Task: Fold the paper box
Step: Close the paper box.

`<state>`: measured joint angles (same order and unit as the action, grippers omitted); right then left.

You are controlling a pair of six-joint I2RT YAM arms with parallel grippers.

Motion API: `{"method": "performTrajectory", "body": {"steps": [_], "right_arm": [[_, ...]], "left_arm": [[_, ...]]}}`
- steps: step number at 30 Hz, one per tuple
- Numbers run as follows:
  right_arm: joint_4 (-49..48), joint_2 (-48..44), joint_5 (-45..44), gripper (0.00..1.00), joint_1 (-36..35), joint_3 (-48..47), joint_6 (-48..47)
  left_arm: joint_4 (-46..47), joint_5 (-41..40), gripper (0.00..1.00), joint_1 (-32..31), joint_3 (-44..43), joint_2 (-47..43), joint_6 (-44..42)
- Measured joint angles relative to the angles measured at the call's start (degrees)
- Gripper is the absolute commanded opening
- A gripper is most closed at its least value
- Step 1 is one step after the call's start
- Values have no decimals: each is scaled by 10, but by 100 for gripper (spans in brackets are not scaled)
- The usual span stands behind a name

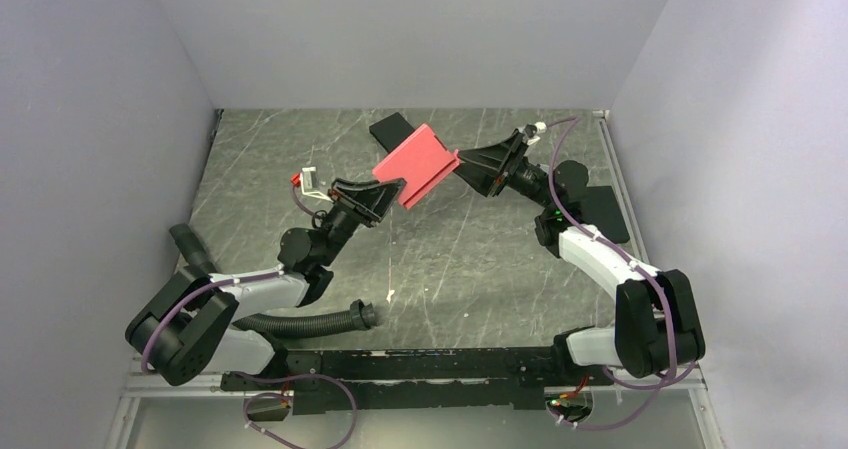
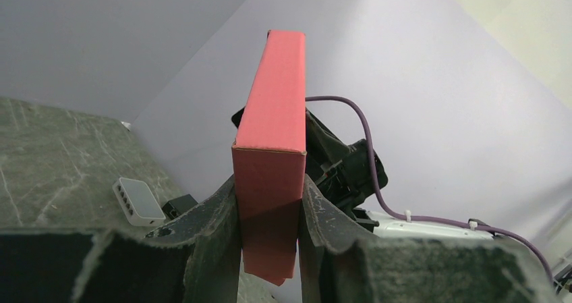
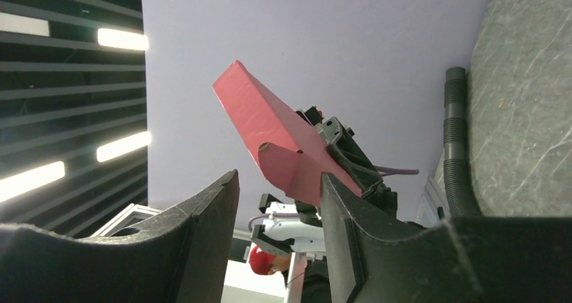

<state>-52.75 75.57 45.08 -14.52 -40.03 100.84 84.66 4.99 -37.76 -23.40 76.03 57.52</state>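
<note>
The paper box, a pinkish-red flat carton with an end flap still open, hangs tilted in the air above the back of the table. My left gripper is shut on its lower left end. In the left wrist view the box rises straight up from between the two fingers of the left gripper, which press on its sides. My right gripper is at the box's upper right end. In the right wrist view the right gripper stands open, with the box's end just beyond its fingertips, close to the right finger.
A black flat box lies at the back behind the paper box. A small white device with a red part sits left of my left gripper. A black corrugated hose lies near the front. Walls close three sides.
</note>
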Motion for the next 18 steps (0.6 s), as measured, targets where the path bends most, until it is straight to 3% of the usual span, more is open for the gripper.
{"method": "performTrajectory", "body": {"steps": [8,18], "right_arm": [[5,-6,0,52,0,0,-39],[35,-7,0,46,0,0,-88]], "left_arm": [[0,-17,1,0,0,0,22],[0,-19,1,0,0,0,34]]}}
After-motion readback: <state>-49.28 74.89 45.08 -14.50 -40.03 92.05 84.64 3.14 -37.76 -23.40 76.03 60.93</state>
